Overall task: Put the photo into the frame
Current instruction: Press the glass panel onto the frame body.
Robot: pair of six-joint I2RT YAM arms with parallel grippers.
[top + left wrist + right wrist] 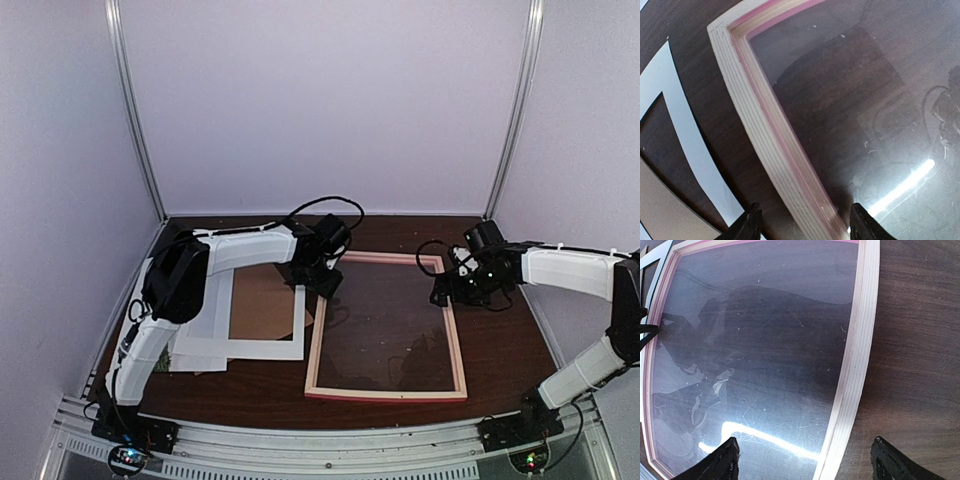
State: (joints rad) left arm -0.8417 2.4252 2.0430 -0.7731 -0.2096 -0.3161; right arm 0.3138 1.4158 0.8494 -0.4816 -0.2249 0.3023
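Frame (385, 393) flat, spread fingers (750, 225) over its rails

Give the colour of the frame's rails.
Pale layered wood, pink along the inner edge; clearest on the frame in the left wrist view.

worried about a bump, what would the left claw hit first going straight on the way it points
Most likely the frame: its pale wooden rail sits centred ahead of the open left claw, between both tips. How far off it lies is unclear.
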